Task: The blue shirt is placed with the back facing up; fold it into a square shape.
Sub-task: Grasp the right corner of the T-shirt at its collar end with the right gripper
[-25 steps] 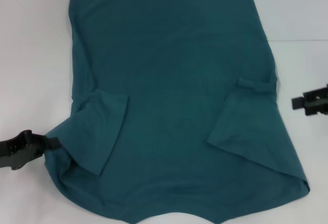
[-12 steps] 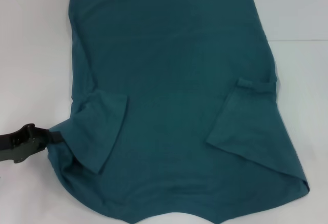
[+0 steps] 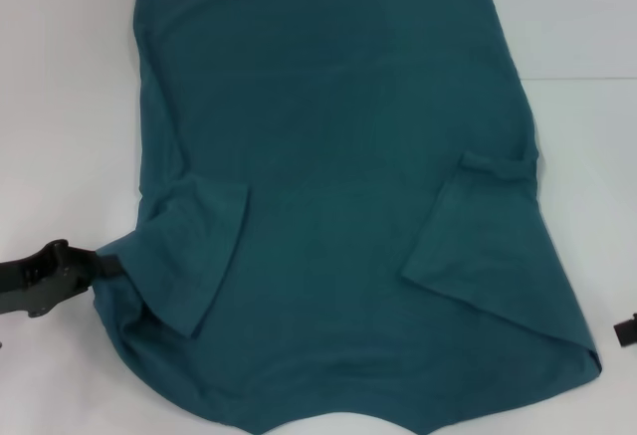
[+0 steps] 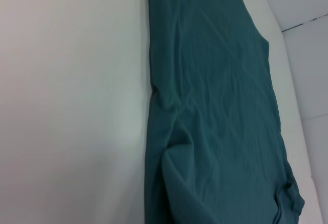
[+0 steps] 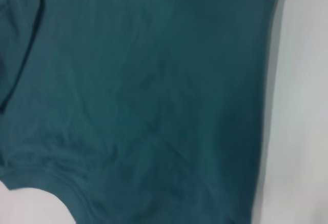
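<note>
Although both sleeves already lay turned in over the body, the blue shirt (image 3: 338, 186) was still a long panel, not a square, spread plain side up across the white table (image 3: 60, 77) with its hem at the far edge and its neckline toward the robot.

Left sleeve (image 3: 194, 256): folded inward, resting flat on the back panel, its cuff edge angled toward the middle. Right sleeve (image 3: 468, 226): likewise folded inward, with a small turned-back lip near its upper end. This narrowing was judged to be preparation for the lengthwise folds that remain.

Left gripper (image 3: 100, 268): low at the shirt's near left corner, its tip touching the cloth edge just beside the folded sleeve. Its fingers were pinched on the fabric. The placement suits keeping hold of the shoulder corner.

Right gripper (image 3: 627, 329): only a dark sliver visible at the frame's edge, just beside the shirt's near right corner and apart from it; finger state could not be told.

Wrist views: each showed only shirt fabric and bare table, lightly wrinkled along the left side.
</note>
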Controlling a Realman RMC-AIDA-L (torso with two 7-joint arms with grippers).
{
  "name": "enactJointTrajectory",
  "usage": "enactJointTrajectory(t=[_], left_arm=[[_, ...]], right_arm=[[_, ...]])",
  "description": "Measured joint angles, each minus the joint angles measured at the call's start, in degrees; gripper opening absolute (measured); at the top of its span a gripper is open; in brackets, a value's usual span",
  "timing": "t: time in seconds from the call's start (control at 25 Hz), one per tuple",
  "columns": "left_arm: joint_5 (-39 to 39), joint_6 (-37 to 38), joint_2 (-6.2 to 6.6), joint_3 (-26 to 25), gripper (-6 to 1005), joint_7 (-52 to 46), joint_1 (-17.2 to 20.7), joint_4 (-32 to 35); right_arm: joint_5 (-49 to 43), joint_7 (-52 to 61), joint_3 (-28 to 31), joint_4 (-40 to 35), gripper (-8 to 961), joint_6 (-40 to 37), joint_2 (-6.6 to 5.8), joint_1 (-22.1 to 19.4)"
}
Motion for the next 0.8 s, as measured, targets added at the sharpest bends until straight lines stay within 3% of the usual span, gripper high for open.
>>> enactJointTrajectory(t=[0.32, 0.8], left_arm=[[-0.05, -0.12, -0.18, -0.03, -2, -0.06, -0.09, -0.10], [-0.09, -0.17, -0.27, -0.22, -1, -0.11, 0.20, -0.10]], right_arm=[[-1.59, 0.26, -2.85, 0.03, 596, 2.35, 2.13, 0.51], [-3.25, 1.50, -5.30, 0.64, 595, 5.48, 4.07, 1.52]])
